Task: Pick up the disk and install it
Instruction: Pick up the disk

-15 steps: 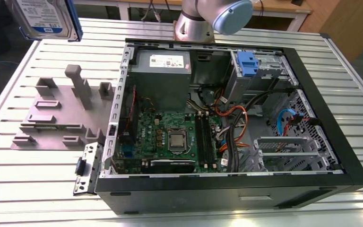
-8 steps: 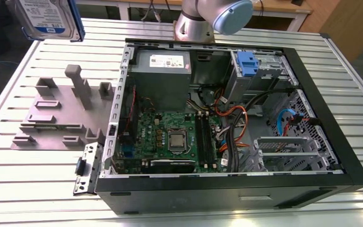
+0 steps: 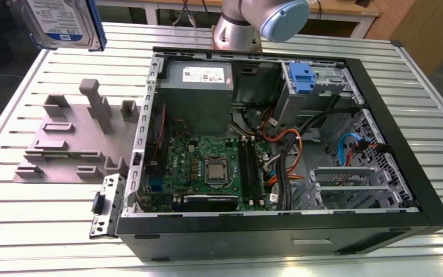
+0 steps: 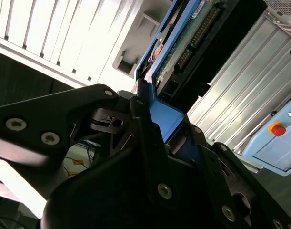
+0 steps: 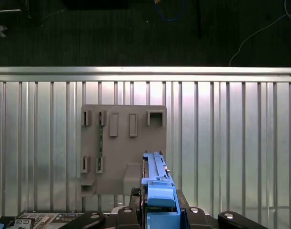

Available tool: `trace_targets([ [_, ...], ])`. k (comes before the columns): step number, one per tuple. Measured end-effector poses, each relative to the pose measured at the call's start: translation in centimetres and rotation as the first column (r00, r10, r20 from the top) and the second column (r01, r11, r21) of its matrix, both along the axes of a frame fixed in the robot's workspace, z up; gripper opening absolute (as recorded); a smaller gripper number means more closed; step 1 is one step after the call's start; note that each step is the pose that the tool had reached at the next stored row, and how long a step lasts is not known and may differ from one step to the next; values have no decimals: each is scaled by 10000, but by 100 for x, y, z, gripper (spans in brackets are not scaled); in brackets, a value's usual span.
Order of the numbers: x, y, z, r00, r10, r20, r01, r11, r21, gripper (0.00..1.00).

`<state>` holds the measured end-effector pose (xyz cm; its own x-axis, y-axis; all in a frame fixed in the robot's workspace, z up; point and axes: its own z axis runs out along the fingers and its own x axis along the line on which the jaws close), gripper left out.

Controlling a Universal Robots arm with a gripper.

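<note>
Blue-railed disk, probably dense, stiff and shock-sensitive, hangs near the slatted table corner; gripper clamps its rails, a sound hold.

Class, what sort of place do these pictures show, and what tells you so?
Probably a robotics lab workbench: an open black computer case lies on a ribbed metal table beside a grey plastic fixture plate, and the end effector holds a silver hard drive with blue rails.

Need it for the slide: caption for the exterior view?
Disk held aloft at the exterior view's upper left, over grey fixture; open PC case alongside.
</note>
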<state>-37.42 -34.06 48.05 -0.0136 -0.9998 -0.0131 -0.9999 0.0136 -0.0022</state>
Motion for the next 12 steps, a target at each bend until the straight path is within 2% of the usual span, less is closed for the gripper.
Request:
trace_targets([
  [12, 62, 0, -3, 10000, 0, 0, 0, 10000, 0, 36],
])
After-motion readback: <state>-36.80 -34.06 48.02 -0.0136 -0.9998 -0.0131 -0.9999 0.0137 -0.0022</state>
